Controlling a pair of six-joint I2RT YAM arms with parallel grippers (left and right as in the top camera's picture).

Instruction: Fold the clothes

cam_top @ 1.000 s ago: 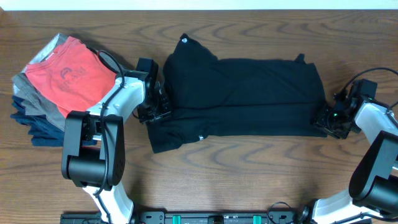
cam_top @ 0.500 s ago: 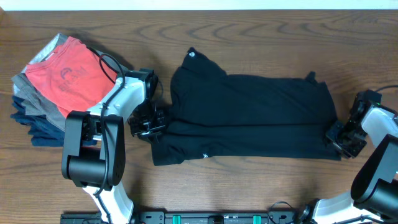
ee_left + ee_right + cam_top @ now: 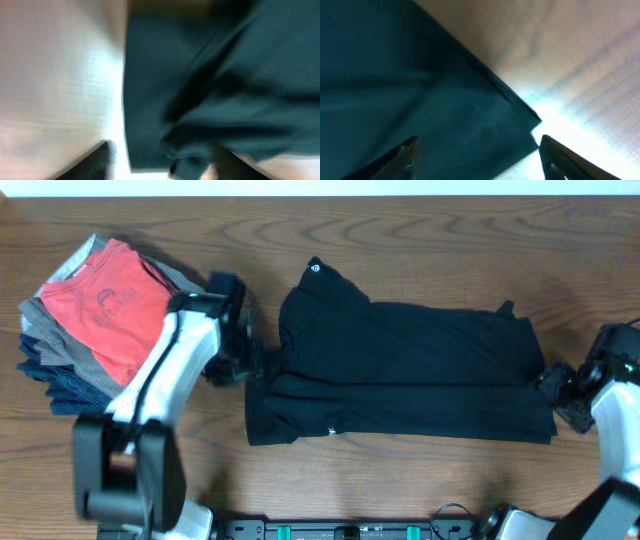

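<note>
A: Where's the garment (image 3: 400, 375)?
B: Flat on the counter (image 3: 400, 230), between both hands.
A: Left hand (image 3: 243, 363)?
B: At its left edge, fingers spread, gripping nothing.
A: Right hand (image 3: 556, 386)?
B: At the right corner, likewise spread.

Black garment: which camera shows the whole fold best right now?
Overhead. It shows the whole black garment end to end on the table, small white logo included. Left wrist gives only a blurred stretch of its edge; right wrist only one corner.
</note>
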